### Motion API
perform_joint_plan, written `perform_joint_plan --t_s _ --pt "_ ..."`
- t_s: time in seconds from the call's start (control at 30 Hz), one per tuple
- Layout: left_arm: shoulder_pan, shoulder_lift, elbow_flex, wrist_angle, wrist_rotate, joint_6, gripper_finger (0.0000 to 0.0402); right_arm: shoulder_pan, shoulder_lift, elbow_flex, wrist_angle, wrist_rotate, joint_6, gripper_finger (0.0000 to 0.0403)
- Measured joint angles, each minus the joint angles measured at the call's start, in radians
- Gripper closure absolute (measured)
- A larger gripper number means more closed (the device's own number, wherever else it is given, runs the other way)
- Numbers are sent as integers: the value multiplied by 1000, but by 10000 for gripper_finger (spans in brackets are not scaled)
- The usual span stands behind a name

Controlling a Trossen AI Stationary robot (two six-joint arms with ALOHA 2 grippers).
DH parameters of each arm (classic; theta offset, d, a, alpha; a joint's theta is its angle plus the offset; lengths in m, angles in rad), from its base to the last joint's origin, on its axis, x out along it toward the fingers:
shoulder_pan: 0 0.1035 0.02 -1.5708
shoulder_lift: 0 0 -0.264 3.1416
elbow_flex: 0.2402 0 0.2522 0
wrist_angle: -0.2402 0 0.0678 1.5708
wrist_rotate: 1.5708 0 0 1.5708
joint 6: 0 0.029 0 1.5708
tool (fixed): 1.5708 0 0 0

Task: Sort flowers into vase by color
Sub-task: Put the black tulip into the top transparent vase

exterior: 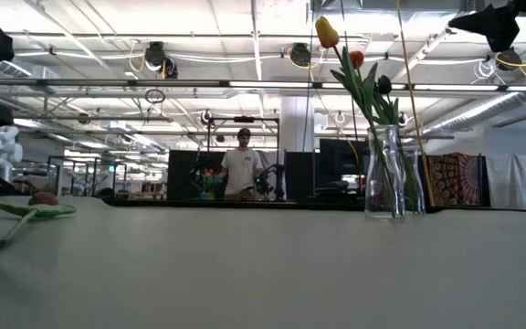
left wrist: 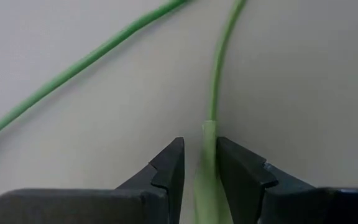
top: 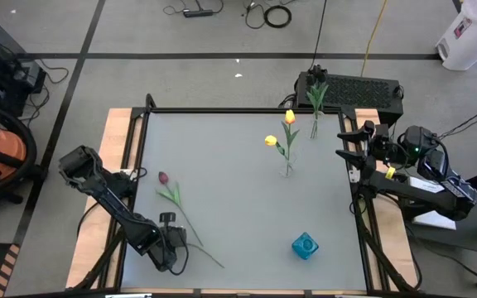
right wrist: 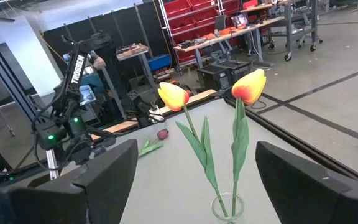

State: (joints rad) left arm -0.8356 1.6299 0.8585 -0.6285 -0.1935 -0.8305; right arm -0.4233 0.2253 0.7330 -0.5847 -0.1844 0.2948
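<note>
We see the green stem (left wrist: 213, 93) in the left wrist view cut off at twelve o'clock, its bud unseen; its near end blurs between the fingers (left wrist: 166, 171). The vase (right wrist: 227, 208) loses its base at six o'clock.
</note>
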Motion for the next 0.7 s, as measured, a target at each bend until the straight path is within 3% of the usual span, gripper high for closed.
perform_joint_plan --t_s 0.7 --pt "-29 0 0 -22 12 -29 300 0 0 0 0 0 0 85"
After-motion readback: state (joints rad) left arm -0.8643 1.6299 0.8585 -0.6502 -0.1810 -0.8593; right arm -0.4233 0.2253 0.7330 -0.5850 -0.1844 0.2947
